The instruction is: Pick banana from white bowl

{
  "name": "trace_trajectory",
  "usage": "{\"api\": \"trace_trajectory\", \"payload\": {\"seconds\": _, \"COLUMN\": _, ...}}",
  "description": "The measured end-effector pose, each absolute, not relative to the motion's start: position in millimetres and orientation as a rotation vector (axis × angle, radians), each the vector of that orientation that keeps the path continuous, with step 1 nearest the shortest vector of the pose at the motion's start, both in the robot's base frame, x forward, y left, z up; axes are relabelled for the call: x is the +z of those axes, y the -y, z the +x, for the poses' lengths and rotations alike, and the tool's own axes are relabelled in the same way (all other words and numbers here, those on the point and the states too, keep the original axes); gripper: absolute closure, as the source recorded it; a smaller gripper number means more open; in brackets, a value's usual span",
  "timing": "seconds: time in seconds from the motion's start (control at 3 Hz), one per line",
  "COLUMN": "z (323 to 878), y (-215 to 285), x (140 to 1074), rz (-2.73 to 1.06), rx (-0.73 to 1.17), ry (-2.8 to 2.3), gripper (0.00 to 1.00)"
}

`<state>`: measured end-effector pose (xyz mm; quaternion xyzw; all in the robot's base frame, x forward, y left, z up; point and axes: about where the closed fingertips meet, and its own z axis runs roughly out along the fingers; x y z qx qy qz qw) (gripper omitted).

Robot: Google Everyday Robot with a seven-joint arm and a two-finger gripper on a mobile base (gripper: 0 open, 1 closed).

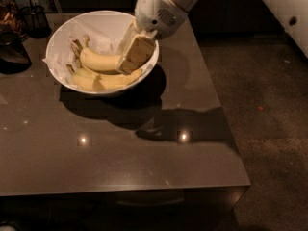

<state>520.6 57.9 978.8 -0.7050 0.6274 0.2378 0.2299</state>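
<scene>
The white bowl [62, 30] stands at the back left of the dark table, lined with crumpled white paper. At least three bananas lie in it. The upper banana [98, 60] runs from the bowl's left side into my gripper [131, 57]. The gripper reaches down into the right half of the bowl, tilted, and its fingers are closed on that banana's right end. A lower banana [103, 82] lies along the bowl's front wall, below the gripper. The white wrist [156, 14] hangs over the bowl's right rim.
A dark wire-mesh cup [36, 18] stands at the back left corner, and a dark object [10, 52] lies left of the bowl. The table's right edge [219, 114] borders the floor. The arm's shadow falls across the table's middle.
</scene>
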Motion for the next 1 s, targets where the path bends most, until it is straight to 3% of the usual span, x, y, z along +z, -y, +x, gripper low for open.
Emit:
{"api": "trace_trajectory", "payload": {"seconds": 0.33, "z": 518.8, "y": -51.3, "x": 986.2, "rz": -1.96, "rx": 0.65, "ry": -1.664, "gripper": 1.0}}
{"api": "trace_trajectory", "payload": {"seconds": 1.0, "z": 464.0, "y": -61.4, "x": 995.1, "rz": -1.835, "rx": 0.624, "ry": -1.756, "gripper": 1.0}}
